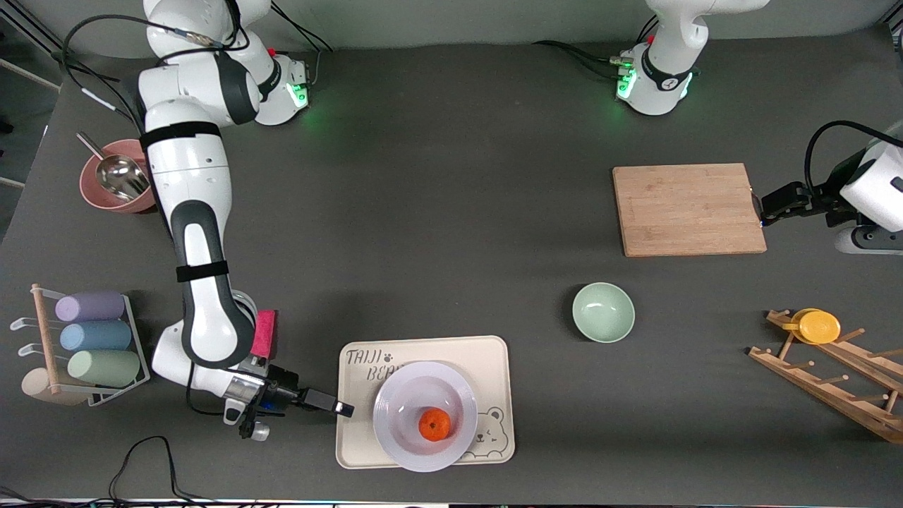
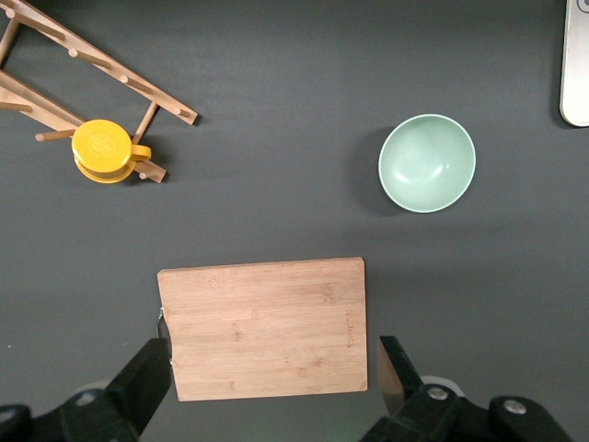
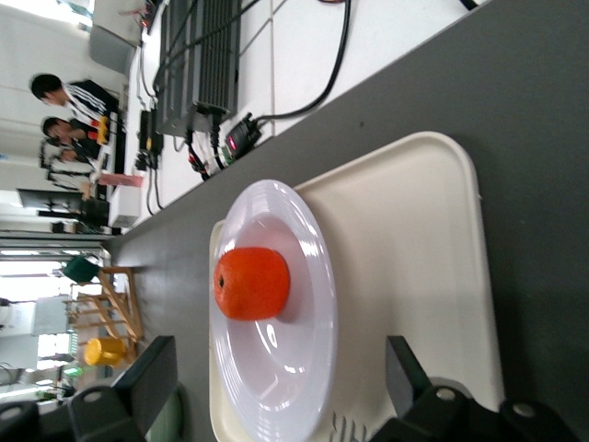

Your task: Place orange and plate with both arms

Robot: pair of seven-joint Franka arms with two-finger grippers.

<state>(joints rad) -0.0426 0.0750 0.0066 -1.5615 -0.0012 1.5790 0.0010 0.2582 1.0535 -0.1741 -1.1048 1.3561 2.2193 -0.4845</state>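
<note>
The orange [image 1: 434, 425] lies in the white plate [image 1: 402, 409], which rests on a cream bear tray [image 1: 437, 349] near the front camera. My right gripper [image 1: 343, 408] is open, low at the tray's edge toward the right arm's end, and holds nothing. In the right wrist view its fingers [image 3: 158, 373] stand wide on either side of the plate [image 3: 276, 207] without touching it, with the orange [image 3: 251, 283] just past them. My left gripper [image 1: 763, 214] is open and empty, over the edge of a wooden cutting board [image 2: 264, 327].
A pale green bowl [image 1: 603, 312] sits between the tray and the cutting board [image 1: 688, 209]. A wooden rack with a yellow cup [image 1: 818, 326] stands at the left arm's end. At the right arm's end are a pink bowl with a metal scoop [image 1: 113, 176], a cup rack [image 1: 88, 339] and a pink sponge [image 1: 264, 333].
</note>
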